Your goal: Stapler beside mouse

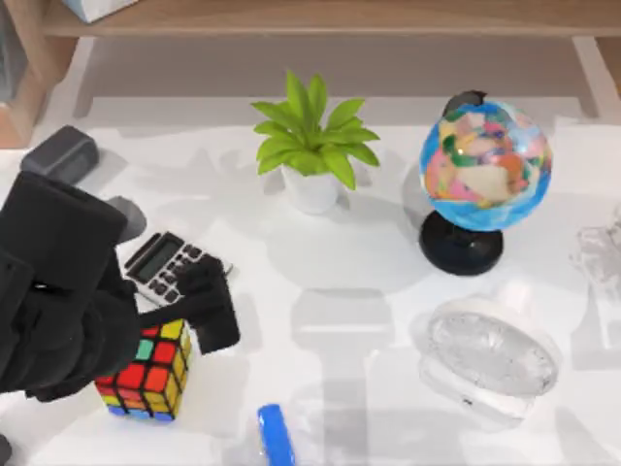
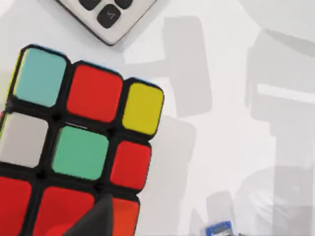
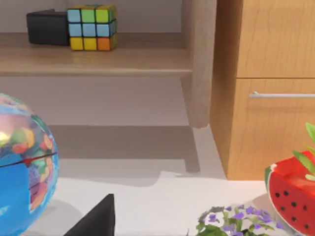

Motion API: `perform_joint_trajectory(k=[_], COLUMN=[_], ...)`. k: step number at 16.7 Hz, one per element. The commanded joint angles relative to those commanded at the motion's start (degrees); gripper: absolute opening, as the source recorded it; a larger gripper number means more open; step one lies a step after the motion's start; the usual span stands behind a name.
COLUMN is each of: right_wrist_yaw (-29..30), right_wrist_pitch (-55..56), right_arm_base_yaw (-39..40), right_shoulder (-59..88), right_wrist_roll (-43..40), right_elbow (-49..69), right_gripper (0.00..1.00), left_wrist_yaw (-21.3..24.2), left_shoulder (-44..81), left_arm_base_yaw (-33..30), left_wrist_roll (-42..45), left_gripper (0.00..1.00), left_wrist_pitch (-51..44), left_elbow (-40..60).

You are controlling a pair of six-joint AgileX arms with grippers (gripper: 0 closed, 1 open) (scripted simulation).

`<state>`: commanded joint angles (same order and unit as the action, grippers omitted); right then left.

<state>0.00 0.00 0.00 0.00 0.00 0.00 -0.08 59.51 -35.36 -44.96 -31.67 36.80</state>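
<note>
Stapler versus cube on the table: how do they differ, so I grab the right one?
The stapler is a plain blue narrow bar; the cube is a blocky multicoloured grid. The stapler lies in the open at the front edge; the cube sits under the left gripper. Both rest on the white table.

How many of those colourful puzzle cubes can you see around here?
2. One puzzle cube sits on the table near the top view's lower left, partly under the left arm, beside the calculator. A second cube stands on a wooden shelf next to a black box. Others may be hidden.
</note>
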Motion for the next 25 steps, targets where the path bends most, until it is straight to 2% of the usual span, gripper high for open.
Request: perform_joint_trajectory(k=[5, 10, 18, 25], right_wrist_yaw=[0.0, 0.0, 0.0, 0.0], right_wrist_pitch=[0.0, 0.0, 0.0, 0.0], right_arm_base_yaw=[0.0, 0.0, 0.0, 0.0], right_shoulder=[0.0, 0.0, 0.0, 0.0], right_wrist_roll=[0.0, 0.0, 0.0, 0.0], right_elbow=[0.0, 0.0, 0.0, 0.0], right_gripper=[1.00, 1.00, 1.00, 1.00], left_wrist_yaw=[0.0, -0.5, -0.6, -0.6], left_shoulder=[22.0, 36.4, 38.5, 44.1], left_arm_base_yaw=[-13.3, -21.0, -22.0, -22.0], left_wrist_roll=[-17.1, -27.4, -28.9, -28.7], left_gripper=[1.00, 1.00, 1.00, 1.00], left_wrist_pitch=[-12.0, -18.9, -19.6, -8.6], left_elbow=[14.0, 21.7, 22.6, 17.2])
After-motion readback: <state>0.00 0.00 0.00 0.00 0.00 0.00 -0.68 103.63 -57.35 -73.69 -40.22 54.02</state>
